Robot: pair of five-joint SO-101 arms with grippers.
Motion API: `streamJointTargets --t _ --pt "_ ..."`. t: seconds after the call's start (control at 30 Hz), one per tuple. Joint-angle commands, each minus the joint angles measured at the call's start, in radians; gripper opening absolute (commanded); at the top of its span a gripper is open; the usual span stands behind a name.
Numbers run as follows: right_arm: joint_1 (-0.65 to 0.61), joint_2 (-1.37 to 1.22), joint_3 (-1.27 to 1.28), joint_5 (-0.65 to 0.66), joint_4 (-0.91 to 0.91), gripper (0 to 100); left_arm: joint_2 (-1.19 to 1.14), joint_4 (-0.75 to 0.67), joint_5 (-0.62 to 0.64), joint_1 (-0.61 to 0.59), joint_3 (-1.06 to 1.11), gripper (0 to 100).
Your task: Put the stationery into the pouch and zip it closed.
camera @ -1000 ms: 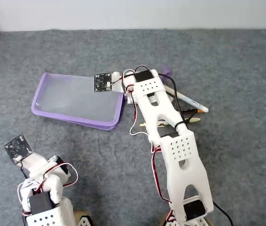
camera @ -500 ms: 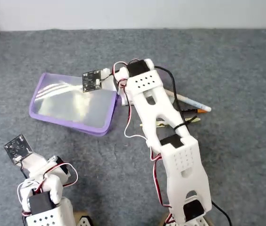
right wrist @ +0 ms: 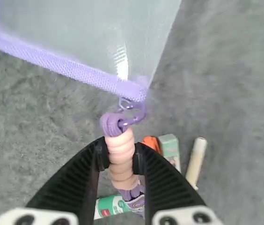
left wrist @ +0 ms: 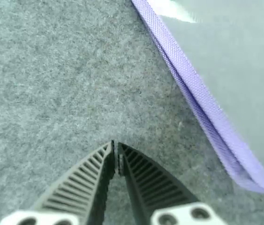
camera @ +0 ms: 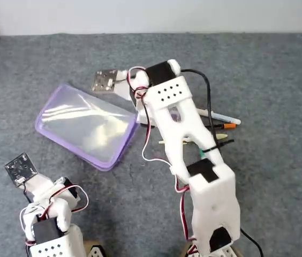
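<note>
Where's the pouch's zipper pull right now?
In the right wrist view, the zipper pull is clamped in the right gripper, attached at the purple pouch's corner.

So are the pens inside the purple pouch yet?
Out, not in yet. The pens lie on the grey table, apart from the pouch, which looks empty through its clear side.

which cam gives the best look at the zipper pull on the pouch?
Right wrist view. The zipper pull sits clamped in the right gripper, clipped to the corner of the pouch. In the high view the right arm lies over that corner. The left wrist view gives a stretch of the pouch's purple edge.
</note>
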State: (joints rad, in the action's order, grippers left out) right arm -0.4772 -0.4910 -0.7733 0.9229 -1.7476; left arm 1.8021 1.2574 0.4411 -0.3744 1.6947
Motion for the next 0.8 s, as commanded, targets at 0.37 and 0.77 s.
streamJointTargets --t 0.37,0.77 --pt "0.018 0.292 0.374 -0.123 -0.047 0.9 0.008 0.003 0.008 -0.008 -0.01 1" --pt "0.147 0.337 0.509 -0.127 -0.041 0.9 0.008 0.003 0.008 -0.008 -0.01 1"
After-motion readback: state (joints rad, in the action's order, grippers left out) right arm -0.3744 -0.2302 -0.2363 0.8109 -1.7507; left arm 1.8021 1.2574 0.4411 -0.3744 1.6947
